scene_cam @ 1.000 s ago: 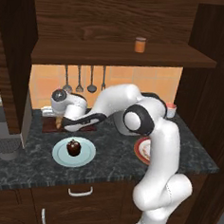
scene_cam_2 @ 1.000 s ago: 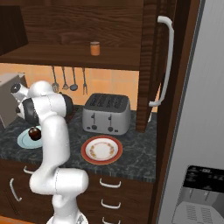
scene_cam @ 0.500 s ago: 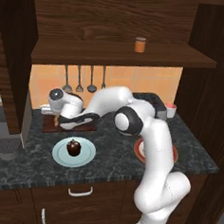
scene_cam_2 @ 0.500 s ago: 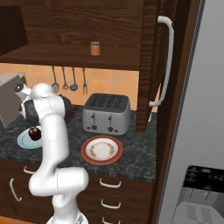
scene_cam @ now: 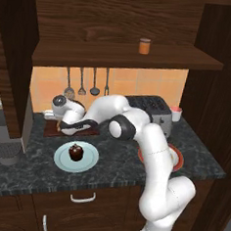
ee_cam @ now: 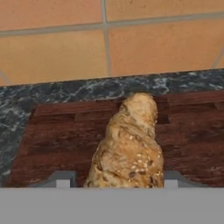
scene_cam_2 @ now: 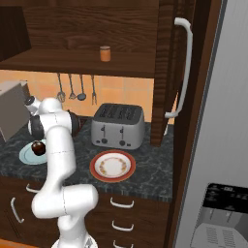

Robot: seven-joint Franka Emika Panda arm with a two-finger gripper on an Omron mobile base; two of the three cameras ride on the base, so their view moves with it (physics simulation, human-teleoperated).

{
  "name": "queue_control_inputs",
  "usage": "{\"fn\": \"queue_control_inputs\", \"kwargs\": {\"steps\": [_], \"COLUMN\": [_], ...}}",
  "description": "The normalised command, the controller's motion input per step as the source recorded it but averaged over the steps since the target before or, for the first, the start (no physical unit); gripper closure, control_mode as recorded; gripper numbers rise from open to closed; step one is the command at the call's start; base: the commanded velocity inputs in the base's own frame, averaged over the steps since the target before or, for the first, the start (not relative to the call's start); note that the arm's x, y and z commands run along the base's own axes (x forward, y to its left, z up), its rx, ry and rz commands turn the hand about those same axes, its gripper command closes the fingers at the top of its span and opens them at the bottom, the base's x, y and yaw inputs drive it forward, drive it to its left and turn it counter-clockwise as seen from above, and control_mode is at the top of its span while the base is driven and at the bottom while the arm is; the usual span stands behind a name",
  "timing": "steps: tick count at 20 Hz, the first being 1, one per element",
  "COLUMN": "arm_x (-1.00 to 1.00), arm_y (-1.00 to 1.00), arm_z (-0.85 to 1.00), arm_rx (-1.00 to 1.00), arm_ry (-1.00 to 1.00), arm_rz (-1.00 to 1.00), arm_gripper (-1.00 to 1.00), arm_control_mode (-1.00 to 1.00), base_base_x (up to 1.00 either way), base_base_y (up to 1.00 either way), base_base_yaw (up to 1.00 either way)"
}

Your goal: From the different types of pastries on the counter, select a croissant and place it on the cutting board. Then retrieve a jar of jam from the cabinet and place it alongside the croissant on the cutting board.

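A white robot arm stretches left across a dark speckled stone tabletop (scene_cam: pixel 114 161), its hand low over a reddish-brown wooden cutting board (scene_cam: pixel 52 128) that lies against the orange tiled wall. Seen along the hand, a golden-brown seeded croissant (ee_cam: pixel 129 146) sits between the two fingers (ee_cam: pixel 114 180), one grey tip on each side of its near end, so they appear to pinch it; whether it touches the board cannot be told. Just in front of the board, nearer the tabletop's edge, a round light-blue plate (scene_cam: pixel 61 160) carries a dark, glossy chocolate pastry (scene_cam: pixel 76 152). Well to the right of the board stands a silver toaster (scene_cam_2: pixel 118 127), with a red-rimmed plate (scene_cam_2: pixel 112 166) in front of it. Above the board, four utensils (scene_cam: pixel 82 83) hang on the wall. Higher still, on the thick shelf of the dark wood cabinet (scene_cam: pixel 122 56), a small orange jar of jam (scene_cam: pixel 144 45) stands upright, well above and to the right of the board
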Motion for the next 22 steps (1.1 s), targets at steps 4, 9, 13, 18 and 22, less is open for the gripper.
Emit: {"fn": "queue_control_inputs", "kwargs": {"steps": [4,9,13,18,22], "arm_x": [0.44,-0.04,-0.37,-0.79,-1.00], "arm_y": [0.27,0.15,0.01,-0.42,-1.00], "arm_z": [-0.20,0.09,0.63,0.48,0.45], "arm_rx": [0.07,-0.02,0.00,0.00,0.00], "arm_ry": [0.00,0.02,-0.12,-0.24,-0.45], "arm_rz": [-0.01,-0.04,0.00,0.07,0.21], "arm_gripper": [-1.00,-1.00,-1.00,-1.00,-1.00], "arm_control_mode": [-1.00,-1.00,-1.00,-1.00,-1.00], "base_base_x": [0.00,0.00,0.00,0.00,0.00], "base_base_y": [0.00,0.00,0.00,0.00,0.00], "base_base_yaw": [0.00,0.00,0.00,0.00,0.00]}}
